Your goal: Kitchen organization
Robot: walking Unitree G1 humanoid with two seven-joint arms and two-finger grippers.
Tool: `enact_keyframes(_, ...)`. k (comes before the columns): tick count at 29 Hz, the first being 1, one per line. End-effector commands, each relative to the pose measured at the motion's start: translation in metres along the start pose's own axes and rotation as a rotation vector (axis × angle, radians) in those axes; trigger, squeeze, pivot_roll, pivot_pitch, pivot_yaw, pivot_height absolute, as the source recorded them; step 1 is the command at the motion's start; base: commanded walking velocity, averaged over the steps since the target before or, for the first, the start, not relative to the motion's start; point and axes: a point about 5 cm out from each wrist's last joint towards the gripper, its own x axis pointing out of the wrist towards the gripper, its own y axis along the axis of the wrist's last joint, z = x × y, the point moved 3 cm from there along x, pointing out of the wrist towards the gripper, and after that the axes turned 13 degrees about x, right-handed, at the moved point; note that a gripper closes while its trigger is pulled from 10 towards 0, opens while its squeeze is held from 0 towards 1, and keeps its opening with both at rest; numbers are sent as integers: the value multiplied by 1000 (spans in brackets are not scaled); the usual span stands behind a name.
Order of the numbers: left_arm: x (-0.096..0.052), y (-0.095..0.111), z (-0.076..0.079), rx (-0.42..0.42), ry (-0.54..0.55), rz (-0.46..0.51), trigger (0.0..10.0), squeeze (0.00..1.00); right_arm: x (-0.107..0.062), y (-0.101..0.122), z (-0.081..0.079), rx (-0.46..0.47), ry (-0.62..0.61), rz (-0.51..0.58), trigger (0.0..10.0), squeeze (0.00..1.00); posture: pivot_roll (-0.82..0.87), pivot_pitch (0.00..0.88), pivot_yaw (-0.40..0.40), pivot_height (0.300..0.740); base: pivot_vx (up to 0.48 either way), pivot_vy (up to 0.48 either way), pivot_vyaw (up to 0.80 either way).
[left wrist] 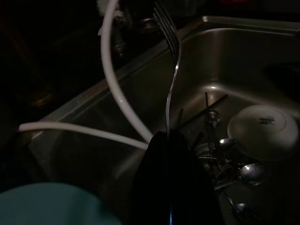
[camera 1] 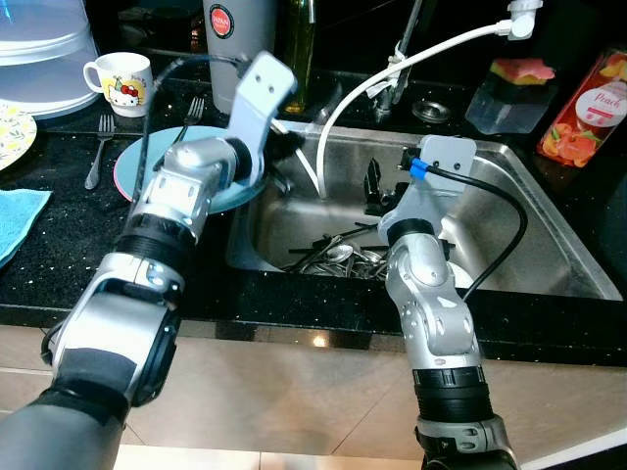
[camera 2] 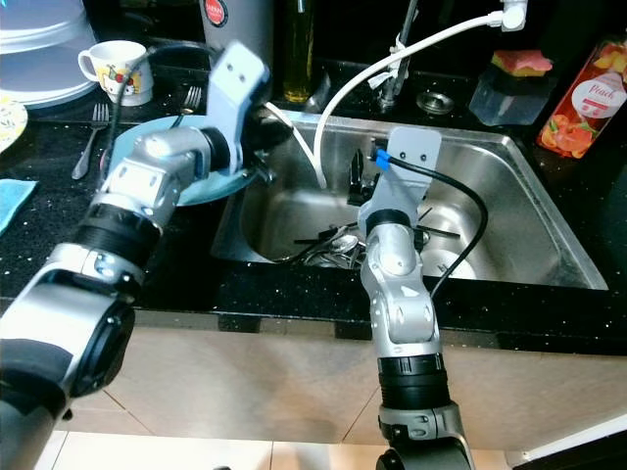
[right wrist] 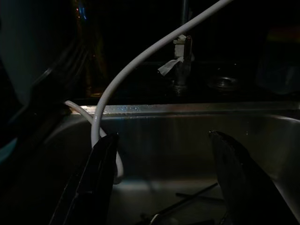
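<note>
Fork lifted out of the sink

The fork stands upright, pinched in the closed left claw above the sink; beyond it lie more cutlery. The right claw hovers open. Next, probably carry it to the table.

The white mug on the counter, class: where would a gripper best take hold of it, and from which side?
The white mug stands upright on the black counter with its handle turned to the robot's left. Its open rim is probably the best grip, taken from above with one finger inside and one outside. The handle loop looks small for long fingers.
</note>
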Motion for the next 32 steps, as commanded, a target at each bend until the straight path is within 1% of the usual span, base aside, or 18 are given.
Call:
enact_keyframes(1,1,4,6,38,-39,4,10000,573,1,5,-1,13,-5,20,10000,0,239,92,-37,740,0,0,0)
enact_keyframes(2,0,4,7,37,-52,7,10000,1000,1,5,-2,17,-5,22,10000,0,245,101,-33,740,0,0,0)
enact_keyframes(8,-5,13,12,24,-99,58,10000,1000,-4,2,0,32,-16,23,10000,0,258,129,-13,740,0,0,0)
enact_keyframes(9,-6,14,11,21,-96,67,10000,51,-4,2,1,35,-22,25,10000,0,258,128,-11,740,0,0,0)
enact_keyframes(12,-7,16,9,16,-91,75,10000,0,-5,2,2,38,-28,28,10000,0,258,128,-11,740,0,0,0)
enact_keyframes(15,-7,13,1,28,-29,59,10000,0,-2,6,3,41,-33,42,10000,0,257,124,-18,740,0,0,0)
enact_keyframes(17,-6,6,9,73,-65,12,10000,0,0,8,1,43,-25,48,10000,0,264,123,-27,740,0,0,0)
enact_keyframes(19,-7,7,25,46,-147,-3,10000,0,3,10,-4,49,-14,55,10000,0,274,134,-38,740,0,0,0)
enact_keyframes(21,-8,10,28,129,-127,-46,10000,0,3,11,-4,52,-13,57,10000,0,274,134,-38,740,0,0,0)
enact_keyframes(22,-8,10,28,129,-127,-46,10000,0,3,11,-4,52,-13,57,10000,0,274,134,-38,740,0,0,0)
enact_keyframes(24,-14,11,13,234,-16,-154,10000,0,2,9,-3,51,-13,50,10000,0,288,129,-51,740,0,0,0)
enact_keyframes(26,-16,12,9,276,19,-172,10000,0,1,9,-3,50,-12,49,10000,0,288,129,-51,740,0,0,0)
enact_keyframes(27,-18,14,5,401,79,-185,10000,0,1,8,-2,47,-11,48,10000,0,288,128,-52,740,0,0,0)
enact_keyframes(28,-18,14,5,401,79,-185,10000,0,1,8,-2,47,-11,48,10000,0,288,128,-52,740,0,0,0)
enact_keyframes(29,-20,14,2,482,129,-203,10000,0,1,8,-1,46,-11,48,10000,0,291,126,-55,740,0,0,0)
enact_keyframes(30,-20,14,2,482,129,-203,10000,0,1,8,-1,46,-11,48,10000,0,291,126,-55,740,0,0,0)
enact_keyframes(31,-29,6,-1,616,184,-281,10000,0,2,8,-1,47,-11,46,10000,0,293,121,-59,740,0,0,0)
enact_keyframes(32,-29,6,-1,616,184,-281,10000,0,2,8,-1,47,-11,46,10000,0,293,121,-59,740,0,0,0)
